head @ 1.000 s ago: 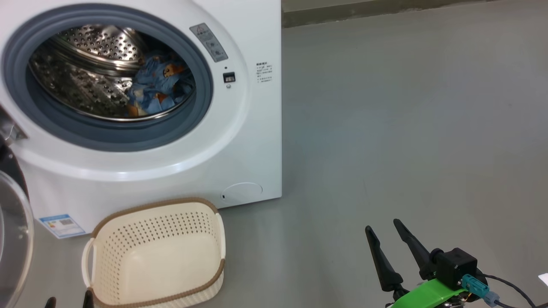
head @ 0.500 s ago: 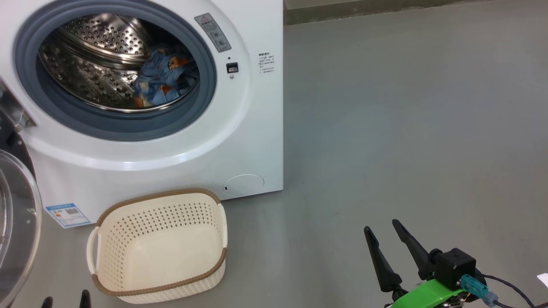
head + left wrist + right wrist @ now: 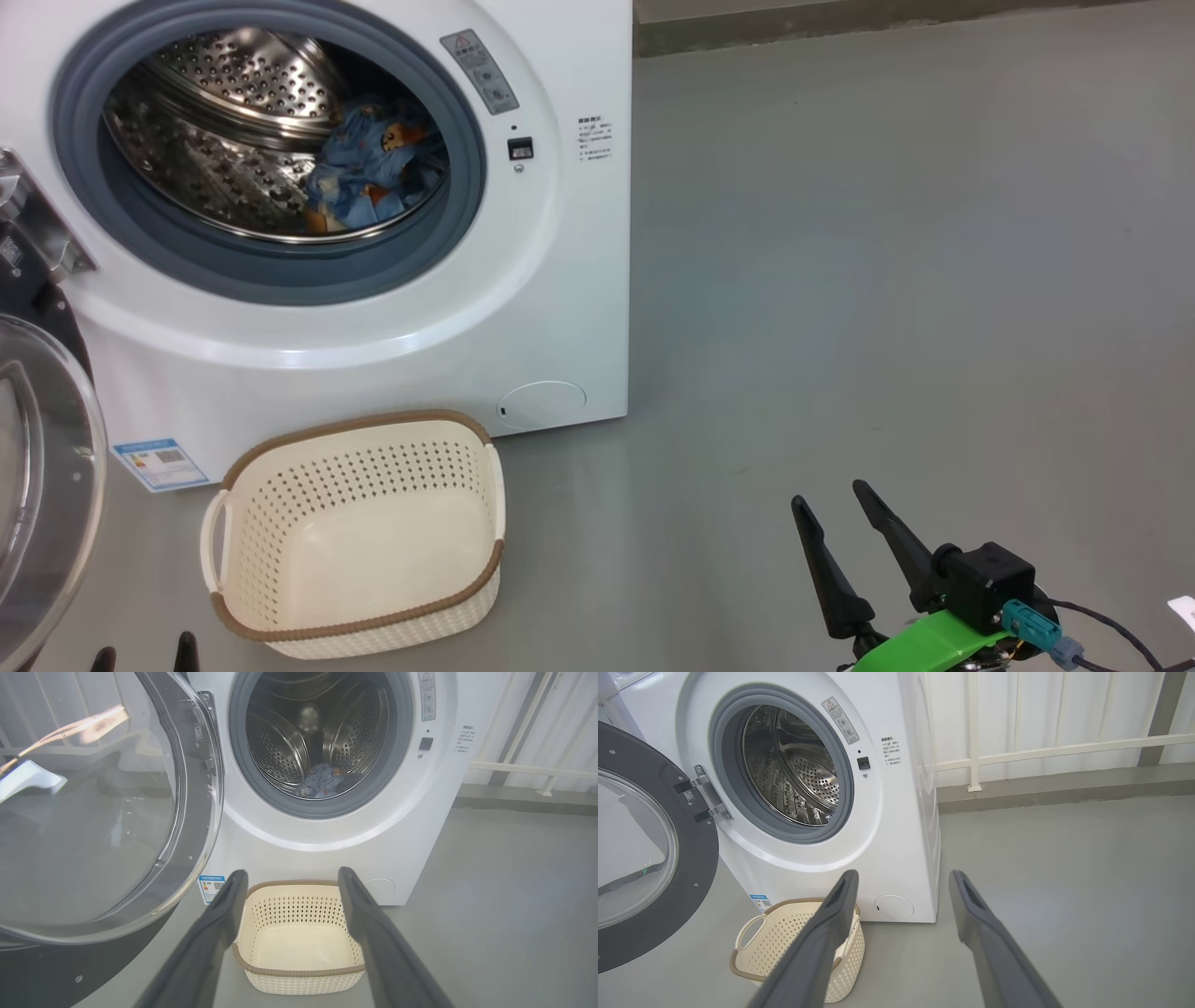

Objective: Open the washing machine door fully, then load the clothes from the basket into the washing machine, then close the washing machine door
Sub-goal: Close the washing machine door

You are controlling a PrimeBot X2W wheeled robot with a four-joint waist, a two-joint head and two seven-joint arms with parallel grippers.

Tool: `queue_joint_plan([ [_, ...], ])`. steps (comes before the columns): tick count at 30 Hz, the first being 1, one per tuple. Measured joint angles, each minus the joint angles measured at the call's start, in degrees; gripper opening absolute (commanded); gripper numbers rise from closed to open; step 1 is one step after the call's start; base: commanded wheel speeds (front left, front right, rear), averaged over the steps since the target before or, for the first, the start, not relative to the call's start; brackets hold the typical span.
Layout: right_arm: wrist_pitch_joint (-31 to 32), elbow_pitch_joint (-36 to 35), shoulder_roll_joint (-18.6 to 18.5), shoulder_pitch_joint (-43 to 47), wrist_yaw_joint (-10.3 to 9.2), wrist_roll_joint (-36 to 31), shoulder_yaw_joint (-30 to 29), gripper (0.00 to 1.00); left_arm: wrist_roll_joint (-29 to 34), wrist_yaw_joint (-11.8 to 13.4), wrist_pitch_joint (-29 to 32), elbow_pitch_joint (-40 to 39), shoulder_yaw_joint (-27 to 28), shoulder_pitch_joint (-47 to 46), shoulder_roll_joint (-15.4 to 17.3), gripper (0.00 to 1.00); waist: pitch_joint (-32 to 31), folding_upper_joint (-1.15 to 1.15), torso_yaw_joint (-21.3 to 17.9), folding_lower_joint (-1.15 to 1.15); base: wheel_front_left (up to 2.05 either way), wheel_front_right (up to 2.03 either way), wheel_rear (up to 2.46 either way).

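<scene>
Grey floor (image 3: 887, 280) across all views. On it, big white washing machine (image 3: 560, 280). Stands with its top cut off by the head view's upper edge and its front open onto a steel perforated drum (image 3: 215, 140) inside a grey rubber ring (image 3: 280, 280).

Next, washing machine door (image 3: 691, 882). Hangs swung out to the machine's left, clear of the opening, cropped by the frame edge in every view. In the head view, just a slice of glass bowl and black rim. In the left wrist view, bulging glass smeared with reflections, hard to read. In the right wrist view, the broad dark rim and the metal hinge (image 3: 703, 798).

Just in front of the machine, below the opening, cream basket (image 3: 355, 425) with brown rim band. Sits upright on the floor, bare bottom showing; partly hidden behind a finger in the right wrist view.

Right tool (image 3: 829, 492), low at right, well apart from basket and machine. Fingers spread, grasping nothing. Left tool (image 3: 292, 871), likewise released, near the basket; two dark fingertips at the head view's bottom left edge.

Smallest, the clothes (image 3: 369, 168): crumpled blue heap with orange-brown figures, low in the drum toward its right. Dim and bluish in the left wrist view. In the right wrist view, drum bottom hidden behind the ring.
</scene>
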Motion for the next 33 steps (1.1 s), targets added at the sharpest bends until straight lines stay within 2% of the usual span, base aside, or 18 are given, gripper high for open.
queue_joint_plan([
  [13, 0.0, 0.1, 0.0, 1.0, 0.00, 0.0, 0.1, 1.00, -0.5, 0.1, 0.0, 0.8, 0.1, 0.0, 0.0, 1.00, -0.4, 0.00, 3.6, 0.00, 0.00, 0.00, 0.00],
  [27, 0.0, 0.7, 0.0, 1.2, 0.00, 0.0, 0.5, 1.00, -1.6, 2.0, 0.0, 1.2, 0.1, 0.1, 0.0, 1.00, -1.8, 0.00, 11.5, 0.00, 0.00, 0.00, 0.00],
  [33, 0.0, 0.8, 0.0, 1.9, 0.00, 0.0, 0.6, 1.00, -1.6, 2.1, 0.0, 1.3, 0.1, 0.4, 0.0, 1.00, -2.4, 0.00, 15.4, 0.00, 0.00, 0.00, 0.00],
])
